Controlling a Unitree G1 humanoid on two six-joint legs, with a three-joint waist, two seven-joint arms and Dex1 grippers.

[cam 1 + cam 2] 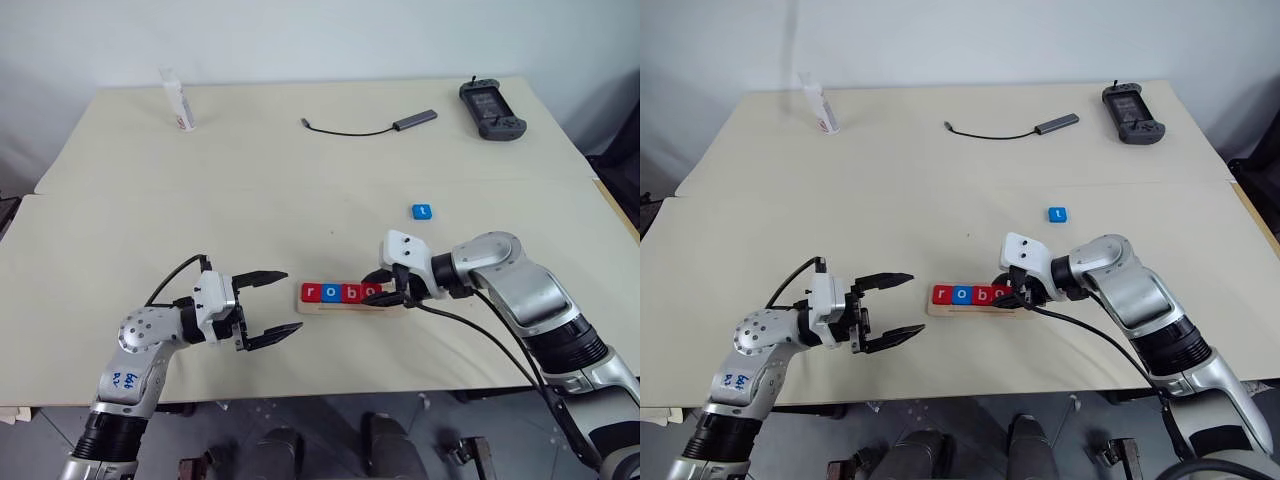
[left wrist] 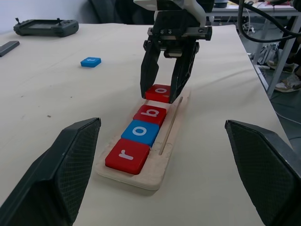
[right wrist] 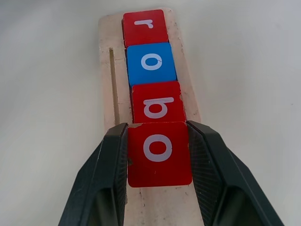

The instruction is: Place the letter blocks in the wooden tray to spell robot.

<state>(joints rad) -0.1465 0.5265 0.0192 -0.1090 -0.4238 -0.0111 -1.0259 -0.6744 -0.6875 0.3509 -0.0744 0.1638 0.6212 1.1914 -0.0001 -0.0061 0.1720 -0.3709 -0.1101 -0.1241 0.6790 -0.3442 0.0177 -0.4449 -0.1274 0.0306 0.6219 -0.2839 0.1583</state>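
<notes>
The right gripper (image 3: pixel 157 155) fingers clamp the stiff, light red o block (image 3: pixel 159 153) by its 2 side edges; the left gripper (image 1: pixel 275 305) fingers stand apart, empty.

My right gripper (image 1: pixel 385 290) covers the fourth block, the red o (image 3: pixel 159 153), in the head views, along with the right end of the wooden tray (image 1: pixel 335 307). From my right wrist, the tray's near end runs off the bottom edge. The letter on the blue block (image 1: pixel 422 211) right of centre is a t.
</notes>
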